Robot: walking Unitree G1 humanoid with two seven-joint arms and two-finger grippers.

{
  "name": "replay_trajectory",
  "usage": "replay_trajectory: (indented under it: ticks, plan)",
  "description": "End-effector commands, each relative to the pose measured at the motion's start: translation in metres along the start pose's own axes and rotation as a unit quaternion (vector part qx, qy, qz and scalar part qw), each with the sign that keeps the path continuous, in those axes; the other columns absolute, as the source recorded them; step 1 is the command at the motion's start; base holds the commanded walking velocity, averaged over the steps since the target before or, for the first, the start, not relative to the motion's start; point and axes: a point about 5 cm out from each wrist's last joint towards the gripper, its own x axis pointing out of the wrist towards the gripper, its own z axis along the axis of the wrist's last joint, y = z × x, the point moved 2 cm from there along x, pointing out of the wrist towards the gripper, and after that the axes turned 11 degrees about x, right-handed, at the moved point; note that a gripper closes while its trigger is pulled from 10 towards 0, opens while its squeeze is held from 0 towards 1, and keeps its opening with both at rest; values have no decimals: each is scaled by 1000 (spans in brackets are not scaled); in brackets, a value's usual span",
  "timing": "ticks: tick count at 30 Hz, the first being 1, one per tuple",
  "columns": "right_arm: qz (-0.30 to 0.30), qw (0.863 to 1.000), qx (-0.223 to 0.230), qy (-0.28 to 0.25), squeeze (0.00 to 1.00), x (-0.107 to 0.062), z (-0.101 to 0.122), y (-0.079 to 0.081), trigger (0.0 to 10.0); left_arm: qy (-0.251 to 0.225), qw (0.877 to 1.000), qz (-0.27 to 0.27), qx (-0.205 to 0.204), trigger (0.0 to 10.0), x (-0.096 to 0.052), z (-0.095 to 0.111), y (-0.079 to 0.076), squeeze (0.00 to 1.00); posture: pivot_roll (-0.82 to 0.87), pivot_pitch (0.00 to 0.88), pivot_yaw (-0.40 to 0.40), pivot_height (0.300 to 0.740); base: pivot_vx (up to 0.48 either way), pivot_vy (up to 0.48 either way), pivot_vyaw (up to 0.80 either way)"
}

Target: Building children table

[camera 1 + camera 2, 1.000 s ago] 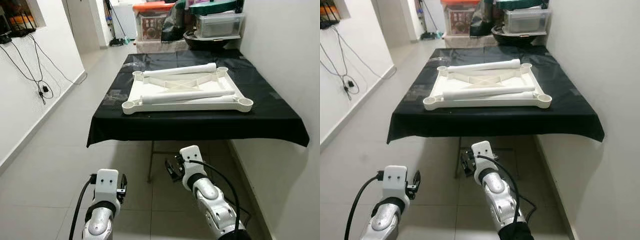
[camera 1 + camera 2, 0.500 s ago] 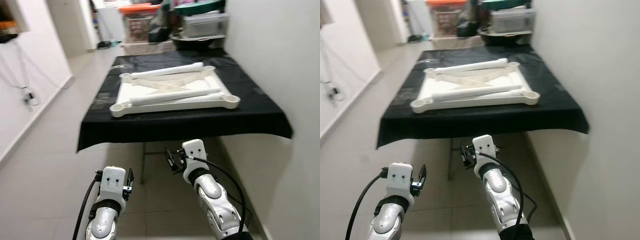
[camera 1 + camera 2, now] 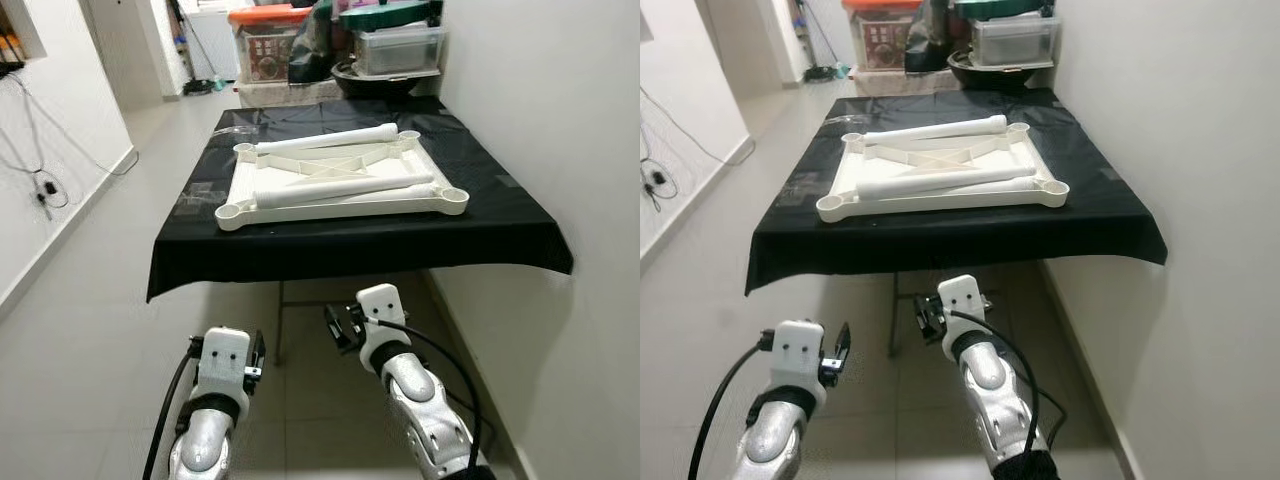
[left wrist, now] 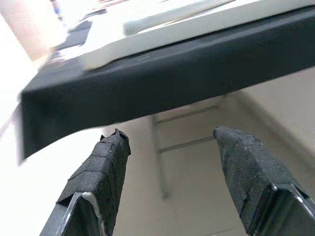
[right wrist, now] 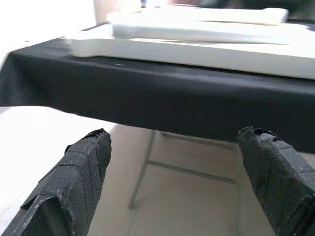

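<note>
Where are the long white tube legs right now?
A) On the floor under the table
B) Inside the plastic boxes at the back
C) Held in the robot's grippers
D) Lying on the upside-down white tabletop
D: the white tube legs lie flat across the upside-down white tabletop on the black-covered table, while the left gripper and right gripper hang open and empty below it.

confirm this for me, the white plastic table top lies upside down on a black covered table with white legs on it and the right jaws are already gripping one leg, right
Not quite. The right gripper hangs open below the black-covered table, holding nothing, as the right wrist view shows. The white plastic table top does lie upside down with white legs on it.
</note>
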Motion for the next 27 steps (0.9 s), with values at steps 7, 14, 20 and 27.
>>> replay_trajectory:
  ticks: [7,14,20,27]
  plan:
    - [9,1000,-1,-1,0,0,-4,5,10000,4,1000,1,4,10000,0,-3,0,0,-92,0,57,740,0,0,-229]
    - [12,1000,1,-27,0,0,4,7,10000,-14,1000,27,0,10000,1,5,8,0,-92,0,57,740,0,0,0]
    - [4,999,5,-39,0,-1,8,5,10000,-20,999,34,-4,10000,0,7,10,0,-92,0,57,740,0,0,0]
    - [-13,998,4,-61,0,5,22,-3,10000,-33,998,45,-3,10000,2,14,16,0,-97,0,63,740,0,0,0]
